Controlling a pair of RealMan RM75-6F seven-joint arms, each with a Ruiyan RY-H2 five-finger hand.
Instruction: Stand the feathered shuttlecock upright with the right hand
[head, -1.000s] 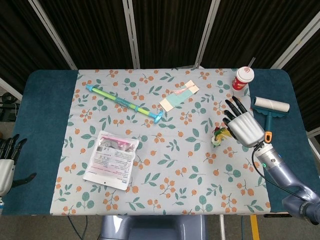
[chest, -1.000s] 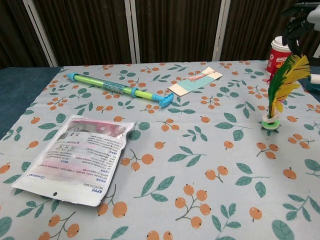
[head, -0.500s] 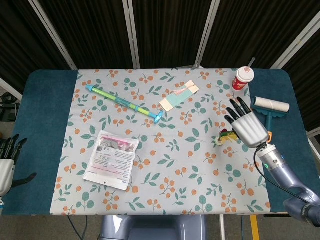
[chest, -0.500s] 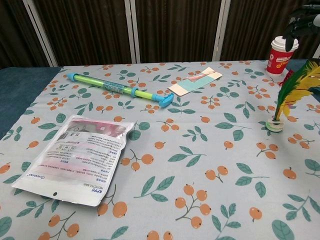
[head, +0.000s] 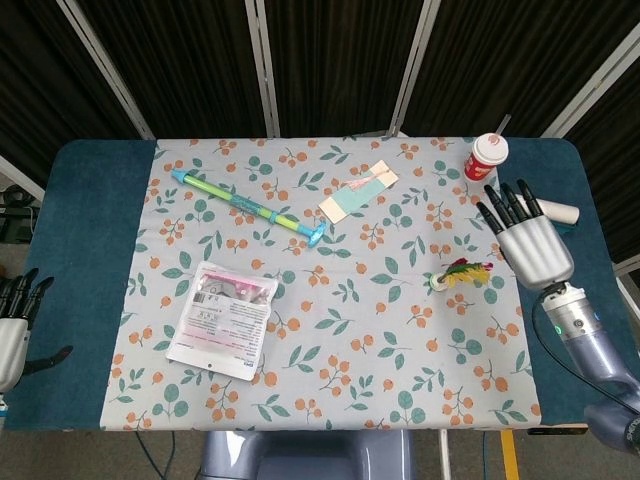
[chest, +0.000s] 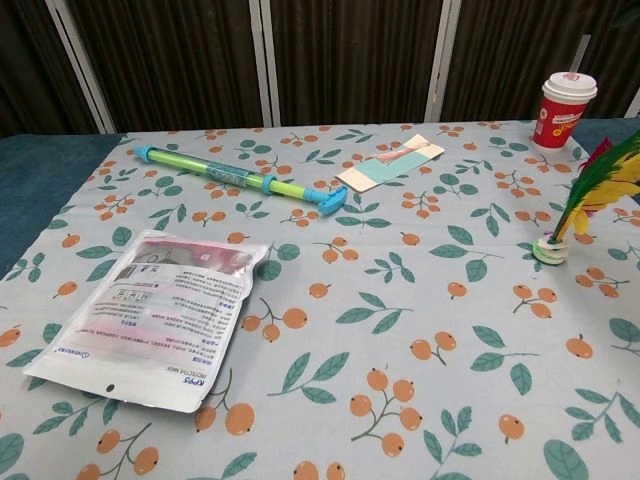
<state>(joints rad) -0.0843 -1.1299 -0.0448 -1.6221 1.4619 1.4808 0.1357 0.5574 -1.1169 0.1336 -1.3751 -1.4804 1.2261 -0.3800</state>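
Note:
The feathered shuttlecock (head: 460, 274) (chest: 590, 195) stands on its white base on the flowered cloth, at the right side of the table. Its yellow, green and red feathers lean to the right. My right hand (head: 530, 238) hovers to the right of it, open with fingers spread, apart from the feathers. The chest view does not show that hand. My left hand (head: 14, 322) hangs off the table's left edge, fingers apart, holding nothing.
A red paper cup (head: 486, 157) (chest: 562, 111) with a straw stands at the back right. A white roller (head: 560, 212) lies behind my right hand. A blue-green tube (head: 248, 206), a card (head: 358, 190) and a plastic pouch (head: 222, 314) lie to the left.
My right hand has let go of the shuttlecock and drawn away to the right and up. The shuttlecock now stands alone, its feathers tipped further right than before.

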